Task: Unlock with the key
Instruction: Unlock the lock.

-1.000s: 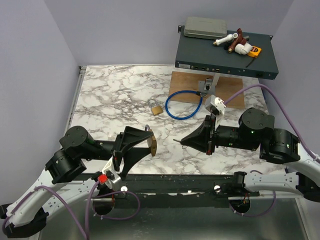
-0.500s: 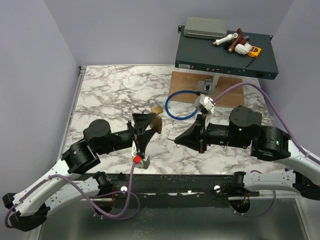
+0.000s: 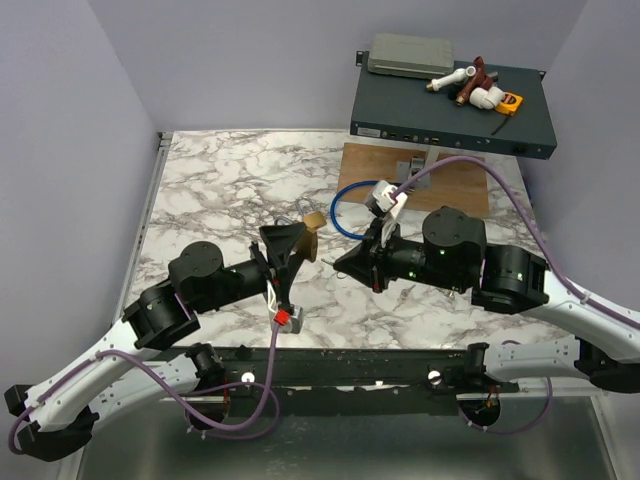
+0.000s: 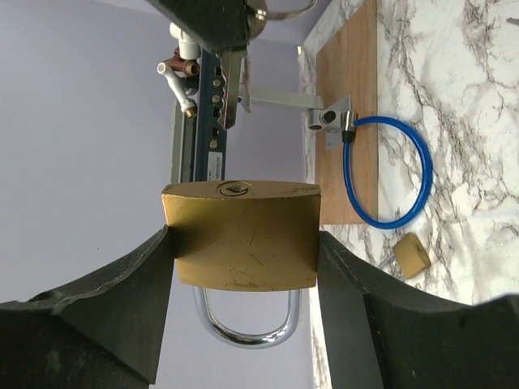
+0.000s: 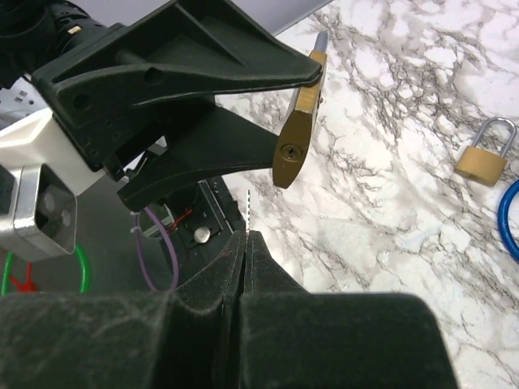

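Above the bench (image 3: 220,180), both arms have closed in; left tool (image 4: 243,251), half open, clamps padlock (image 5: 292,138); right tool (image 5: 246,243), shut tight, pinches key (image 5: 247,212) near keyhole (image 5: 290,151), not in; I judge insertion next.

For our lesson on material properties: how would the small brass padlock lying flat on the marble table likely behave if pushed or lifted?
The small brass padlock looks solid metal, so probably heavy for its size and rigid. Lying flat on the smooth marble table, it would likely slide rather than roll.
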Controlling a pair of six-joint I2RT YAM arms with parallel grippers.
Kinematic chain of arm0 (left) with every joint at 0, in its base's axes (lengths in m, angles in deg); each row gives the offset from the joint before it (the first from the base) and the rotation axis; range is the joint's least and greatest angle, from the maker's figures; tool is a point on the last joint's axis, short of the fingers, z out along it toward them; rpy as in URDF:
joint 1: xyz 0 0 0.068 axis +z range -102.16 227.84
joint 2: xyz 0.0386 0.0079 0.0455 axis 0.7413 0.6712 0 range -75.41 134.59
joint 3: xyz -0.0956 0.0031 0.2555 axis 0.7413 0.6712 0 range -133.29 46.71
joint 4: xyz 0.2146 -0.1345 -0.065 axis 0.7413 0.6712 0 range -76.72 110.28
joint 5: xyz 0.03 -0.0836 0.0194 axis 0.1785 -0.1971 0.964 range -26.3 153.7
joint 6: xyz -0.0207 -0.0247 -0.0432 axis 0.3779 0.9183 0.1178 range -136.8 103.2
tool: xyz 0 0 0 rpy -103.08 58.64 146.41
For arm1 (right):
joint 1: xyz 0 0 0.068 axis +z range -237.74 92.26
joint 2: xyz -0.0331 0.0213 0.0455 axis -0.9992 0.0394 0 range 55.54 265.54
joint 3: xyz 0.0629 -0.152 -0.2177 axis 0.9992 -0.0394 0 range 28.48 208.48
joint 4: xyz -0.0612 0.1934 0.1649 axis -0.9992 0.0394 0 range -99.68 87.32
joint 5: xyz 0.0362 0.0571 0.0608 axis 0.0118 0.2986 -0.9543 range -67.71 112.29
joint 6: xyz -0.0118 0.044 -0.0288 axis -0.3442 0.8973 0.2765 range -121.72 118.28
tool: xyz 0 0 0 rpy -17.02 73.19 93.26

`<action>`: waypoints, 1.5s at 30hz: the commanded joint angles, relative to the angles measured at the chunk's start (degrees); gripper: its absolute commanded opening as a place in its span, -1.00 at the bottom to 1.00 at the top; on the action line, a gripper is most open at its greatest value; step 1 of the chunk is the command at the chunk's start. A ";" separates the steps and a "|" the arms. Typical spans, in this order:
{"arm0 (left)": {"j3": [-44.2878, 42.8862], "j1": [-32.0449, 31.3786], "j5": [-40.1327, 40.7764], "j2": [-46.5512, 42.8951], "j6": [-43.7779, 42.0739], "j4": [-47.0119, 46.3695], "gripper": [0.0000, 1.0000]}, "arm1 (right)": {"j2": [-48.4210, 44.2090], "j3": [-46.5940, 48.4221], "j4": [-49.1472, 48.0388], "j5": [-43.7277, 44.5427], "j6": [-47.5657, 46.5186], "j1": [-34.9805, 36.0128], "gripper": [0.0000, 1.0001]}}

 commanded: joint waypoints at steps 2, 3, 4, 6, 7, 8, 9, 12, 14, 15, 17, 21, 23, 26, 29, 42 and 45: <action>-3.71 -0.52 0.35 -1.64 -3.22 -2.15 -1.00 | 2.03 2.16 -2.95 3.65 -1.65 -0.22 -0.99; -3.71 -0.51 0.30 -1.73 -3.68 -1.77 -1.00 | 2.44 2.27 -3.12 3.66 -1.75 -0.22 -0.99; -3.71 -0.51 0.30 -1.73 -3.97 -1.49 -1.00 | 2.68 2.37 -3.24 3.73 -1.77 -0.18 -0.99; -3.58 -0.52 0.36 -1.91 -4.18 -1.52 -1.00 | 3.30 2.53 -3.32 3.65 -1.84 -0.23 -0.99; -3.54 -0.51 0.30 -2.06 -4.31 -1.52 -1.00 | 3.47 2.64 -3.41 3.69 -1.79 -0.25 -0.99; -3.36 -0.47 0.21 -2.15 -4.55 -1.60 -1.00 | 3.66 2.69 -3.38 3.89 -1.78 -0.21 -0.99; -3.36 -0.52 0.21 -2.27 -4.75 -1.64 -1.00 | 3.83 2.81 -3.35 4.26 -1.75 -0.18 -0.99; -3.34 -0.52 0.20 -2.34 -5.49 -1.48 -1.00 | 4.12 3.02 -3.34 4.99 -1.64 -0.18 -0.99; -3.53 -0.52 0.11 -2.22 -5.63 -1.51 -1.00 | 4.34 3.12 -3.28 5.24 -1.49 -0.21 -0.99; -3.57 -0.52 0.12 -2.33 -5.56 -1.46 -1.00 | 4.46 3.10 -3.26 5.24 -1.53 -0.18 -0.99; -3.52 -0.52 0.21 -2.27 -5.65 -1.57 -1.00 | 4.81 3.14 -3.25 5.23 -1.34 -0.20 -0.99; -3.41 -0.52 0.38 -2.34 -5.68 -1.68 -1.00 | 5.38 2.84 -3.12 4.72 -1.07 -0.22 -0.99; -3.45 -0.51 0.38 -2.39 -5.73 -1.79 -1.00 | 5.41 2.83 -3.15 4.80 -0.95 -0.19 -0.99; -3.45 -0.52 0.38 -2.35 -5.83 -1.93 -1.00 | 5.39 2.73 -3.25 4.88 -0.85 -0.19 -0.99; -3.35 -0.50 0.21 -2.47 -6.03 -1.91 -1.00 | 5.43 2.62 -3.34 5.39 -0.80 -0.21 -0.99; -2.91 -0.52 0.05 -2.85 -6.63 -1.88 -1.00 | 6.03 1.72 -5.16 5.15 -0.26 -0.24 -0.99; -2.83 -0.52 0.08 -2.98 -6.98 -1.78 -1.00 | 6.35 1.67 -5.22 4.92 -0.12 -0.24 -0.99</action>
